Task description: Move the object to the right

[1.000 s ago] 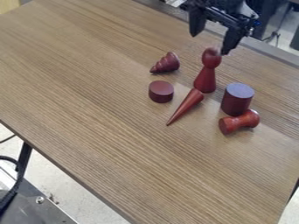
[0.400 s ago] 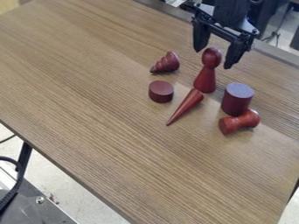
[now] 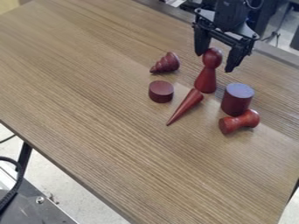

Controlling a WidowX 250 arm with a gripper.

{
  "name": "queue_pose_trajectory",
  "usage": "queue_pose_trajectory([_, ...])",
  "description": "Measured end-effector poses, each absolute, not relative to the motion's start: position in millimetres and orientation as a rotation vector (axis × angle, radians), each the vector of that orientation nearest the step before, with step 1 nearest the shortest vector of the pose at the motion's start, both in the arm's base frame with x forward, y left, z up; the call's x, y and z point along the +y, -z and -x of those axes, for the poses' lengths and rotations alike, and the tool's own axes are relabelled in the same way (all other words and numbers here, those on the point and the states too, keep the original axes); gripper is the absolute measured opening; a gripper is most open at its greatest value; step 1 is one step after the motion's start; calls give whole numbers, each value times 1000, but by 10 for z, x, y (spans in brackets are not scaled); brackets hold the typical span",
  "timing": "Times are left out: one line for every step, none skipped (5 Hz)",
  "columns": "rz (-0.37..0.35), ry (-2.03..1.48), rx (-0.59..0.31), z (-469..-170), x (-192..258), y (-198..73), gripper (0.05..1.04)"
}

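Observation:
The black gripper hangs at the upper right of the table with its fingers wide apart. Between and just below them stands an upright red pawn-shaped piece with a round head; its head is level with the fingertips. Whether a finger touches it I cannot tell. Which piece the task means is not clear from the view. The others are a ridged cone, a short disc, a smooth cone lying down, an upright cylinder and a waisted piece on its side.
The smooth cone's wide end lies close by the pawn's base, and the cylinder stands to its right with the waisted piece against its front. The wooden table ends at a dark rim behind the gripper.
Over the last second the gripper has come down and slightly toward the camera, so its fingers are now on either side of the pawn's head. The pieces lie practically as before.

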State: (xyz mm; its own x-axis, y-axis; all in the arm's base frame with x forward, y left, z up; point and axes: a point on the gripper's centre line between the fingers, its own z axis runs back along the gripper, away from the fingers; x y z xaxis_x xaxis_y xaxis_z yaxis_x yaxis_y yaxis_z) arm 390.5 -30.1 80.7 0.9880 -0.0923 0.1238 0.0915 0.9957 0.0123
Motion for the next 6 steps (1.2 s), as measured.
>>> queue_pose_trajectory([-1, 68, -132, -3926, -269, -791, 967])
queue_pose_trajectory([18, 36, -135, -3930, -198, -737, 690])
queue_pose_trajectory([19, 18, -135, -3927, -140, -723, 581])
queue_pose_trajectory([25, 7, -135, -3915, -126, -713, 581])
queue_pose_trajectory([-8, -12, -118, -3833, -36, -773, 581])
queue_pose_trajectory([-51, -35, -153, -3801, 139, -1038, 580])
